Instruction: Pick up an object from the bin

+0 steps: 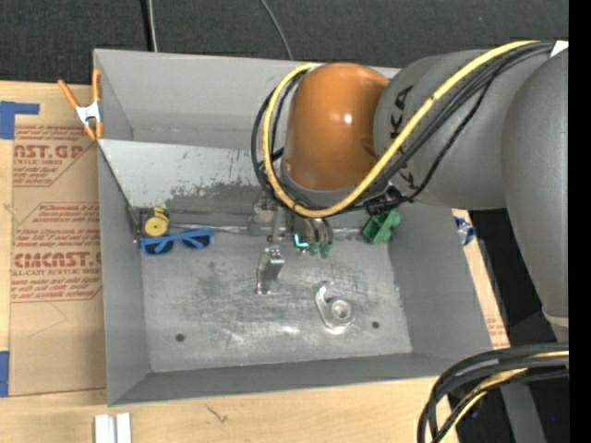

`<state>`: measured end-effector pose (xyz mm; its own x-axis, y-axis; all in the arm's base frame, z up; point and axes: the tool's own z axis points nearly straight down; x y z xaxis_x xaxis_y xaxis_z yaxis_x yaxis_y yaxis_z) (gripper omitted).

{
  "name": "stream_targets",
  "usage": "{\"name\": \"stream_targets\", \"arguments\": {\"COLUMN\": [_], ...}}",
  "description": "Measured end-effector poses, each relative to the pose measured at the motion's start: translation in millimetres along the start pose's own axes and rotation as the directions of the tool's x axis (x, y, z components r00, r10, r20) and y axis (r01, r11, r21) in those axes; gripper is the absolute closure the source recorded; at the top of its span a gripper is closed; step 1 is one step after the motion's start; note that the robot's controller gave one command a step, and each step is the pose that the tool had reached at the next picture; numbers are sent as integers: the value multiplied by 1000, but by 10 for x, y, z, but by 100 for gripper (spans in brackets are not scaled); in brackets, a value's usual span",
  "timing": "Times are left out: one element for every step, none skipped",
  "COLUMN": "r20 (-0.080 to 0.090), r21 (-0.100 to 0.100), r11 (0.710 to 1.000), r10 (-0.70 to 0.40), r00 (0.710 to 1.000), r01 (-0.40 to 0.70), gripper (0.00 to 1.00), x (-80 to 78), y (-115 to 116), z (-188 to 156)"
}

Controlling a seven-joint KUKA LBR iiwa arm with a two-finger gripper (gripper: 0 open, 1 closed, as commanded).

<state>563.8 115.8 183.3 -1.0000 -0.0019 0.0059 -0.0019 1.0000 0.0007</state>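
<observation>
The bin [125, 275] holds four loose things: one pair of blue sunglasses [177, 240] and one small yellow piece [156, 224] by its left wall, one green block [380, 226] toward its right wall, and one clear plastic piece [333, 309] near its front wall.

In the bin [185, 90], the gripper [269, 278] hangs over the floor's middle. From there, glasses [177, 240] lie at ten o'clock by the left wall, a disc [155, 224] touching their ten; a block [380, 226] at two; a cup [334, 309] near, at four.
</observation>
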Motion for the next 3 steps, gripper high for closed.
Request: {"name": "stream_targets", "arguments": {"r20": [-7, 3, 13], "r21": [3, 1, -1], "r11": [999, 987, 972], "r10": [-34, 159, 234], "r00": [999, 987, 972], "r01": [34, -159, -234], "gripper": [0, 0, 0], "x": [711, 699, 614], "y": [-320, -967, -1765], "z": [675, 977, 1113]}}
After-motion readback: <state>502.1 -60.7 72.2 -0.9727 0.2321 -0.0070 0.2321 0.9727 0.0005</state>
